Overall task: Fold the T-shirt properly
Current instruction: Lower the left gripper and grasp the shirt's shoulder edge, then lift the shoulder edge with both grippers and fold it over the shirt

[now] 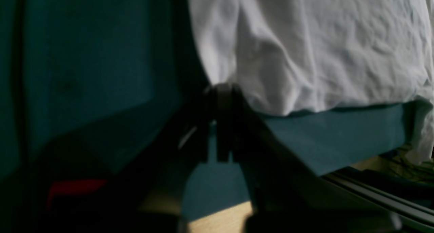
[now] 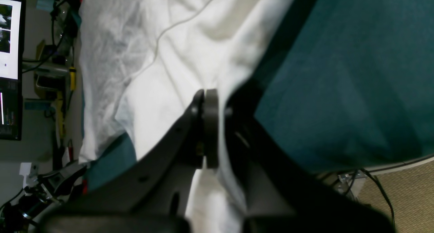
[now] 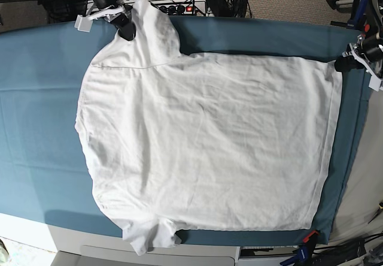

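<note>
The white T-shirt (image 3: 209, 140) lies spread flat on the teal table cloth (image 3: 36, 128), with its sleeves at the base view's left and its hem at the right. My right gripper (image 3: 125, 29) sits at the far sleeve near the top left. In the right wrist view (image 2: 217, 94) it is shut on white shirt fabric (image 2: 176, 56). My left gripper (image 3: 342, 63) is at the far hem corner on the right. In the left wrist view (image 1: 220, 90) its jaws are pressed together on the shirt's edge (image 1: 322, 50).
The table cloth shows past the shirt on all sides (image 1: 95, 56) (image 2: 339, 73). A power strip with cables (image 3: 179, 8) lies behind the table's far edge. A monitor (image 2: 8, 66) stands off the table. A red clamp (image 3: 308, 237) sits at the near right corner.
</note>
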`<state>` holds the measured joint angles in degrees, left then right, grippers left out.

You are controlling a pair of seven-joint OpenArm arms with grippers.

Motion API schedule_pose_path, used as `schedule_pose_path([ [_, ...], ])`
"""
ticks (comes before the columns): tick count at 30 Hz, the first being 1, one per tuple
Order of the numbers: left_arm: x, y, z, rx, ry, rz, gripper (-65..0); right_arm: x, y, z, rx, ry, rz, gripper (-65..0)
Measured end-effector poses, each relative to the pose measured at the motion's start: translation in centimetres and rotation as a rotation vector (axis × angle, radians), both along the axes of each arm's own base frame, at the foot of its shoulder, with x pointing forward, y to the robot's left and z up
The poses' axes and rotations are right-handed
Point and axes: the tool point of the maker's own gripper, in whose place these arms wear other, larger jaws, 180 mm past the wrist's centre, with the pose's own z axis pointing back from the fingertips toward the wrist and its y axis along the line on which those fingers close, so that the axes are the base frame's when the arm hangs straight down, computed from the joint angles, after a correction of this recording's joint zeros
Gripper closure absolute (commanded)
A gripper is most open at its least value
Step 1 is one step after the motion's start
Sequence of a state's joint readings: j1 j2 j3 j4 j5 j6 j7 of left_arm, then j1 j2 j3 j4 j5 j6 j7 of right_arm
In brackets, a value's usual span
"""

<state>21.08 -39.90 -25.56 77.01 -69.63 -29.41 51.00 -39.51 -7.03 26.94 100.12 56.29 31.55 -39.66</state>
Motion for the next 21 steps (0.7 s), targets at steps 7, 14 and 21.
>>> schedule_pose_path([
  [7, 0.1, 0.8, 0.4, 0.026, 0.004, -0.011, 0.0, -0.6, 0.0, -0.2, -0.014, 0.013, 0.014, 0.0],
  [14, 0.2, 1.2, 0.7, 0.04, 0.004, -0.017, 0.0, -1.8, -2.3, -0.2, -0.061, 0.038, -0.026, 0.0],
  [21, 0.0, 1.0, 0.7, 0.025, 0.011, -0.02, 0.0, -2.6, -3.8, -0.1, -0.087, 0.057, -0.053, 0.0],
])
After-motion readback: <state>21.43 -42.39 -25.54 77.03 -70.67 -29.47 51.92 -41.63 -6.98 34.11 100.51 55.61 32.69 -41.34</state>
